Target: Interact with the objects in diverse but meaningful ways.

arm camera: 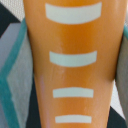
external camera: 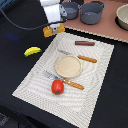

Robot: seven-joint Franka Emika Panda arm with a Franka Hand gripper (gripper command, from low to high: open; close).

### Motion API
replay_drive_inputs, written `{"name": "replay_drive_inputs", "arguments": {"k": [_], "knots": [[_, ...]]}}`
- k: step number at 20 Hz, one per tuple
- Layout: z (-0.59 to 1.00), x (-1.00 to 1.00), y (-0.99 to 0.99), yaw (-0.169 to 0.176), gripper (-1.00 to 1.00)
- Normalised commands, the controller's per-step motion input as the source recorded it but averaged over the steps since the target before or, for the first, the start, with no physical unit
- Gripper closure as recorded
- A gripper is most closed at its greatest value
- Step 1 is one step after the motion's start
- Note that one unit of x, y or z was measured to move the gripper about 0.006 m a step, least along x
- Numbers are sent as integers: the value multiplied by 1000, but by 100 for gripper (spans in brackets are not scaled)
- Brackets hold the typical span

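My gripper [external camera: 54, 26] hangs over the far corner of the striped placemat [external camera: 30, 82], shut on the golden-yellow bread loaf [external camera: 53, 31], which is lifted off the surface. In the wrist view the loaf [arm camera: 70, 65] fills the picture, orange with pale ridges. The yellow banana [external camera: 32, 50] lies on the dark table at the exterior view's left. A red tomato [external camera: 58, 86] with a green stem sits on the mat's near part. The brown sausage stick [external camera: 84, 43] lies at the mat's far edge.
A round tan plate [external camera: 68, 66] sits mid-mat with two wooden-handled utensils [external camera: 86, 59] [external camera: 71, 83] beside it. Two grey pots [external camera: 70, 10] [external camera: 91, 12] and a pale bowl [external camera: 122, 17] stand on the brown surface behind.
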Motion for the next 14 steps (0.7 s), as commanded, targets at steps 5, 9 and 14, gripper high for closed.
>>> {"name": "replay_drive_inputs", "arguments": {"k": [5, 9, 14], "knots": [[341, 806, -489, 0, 100], [36, 791, -531, 0, 100], [57, 834, -507, 0, 100]]}}
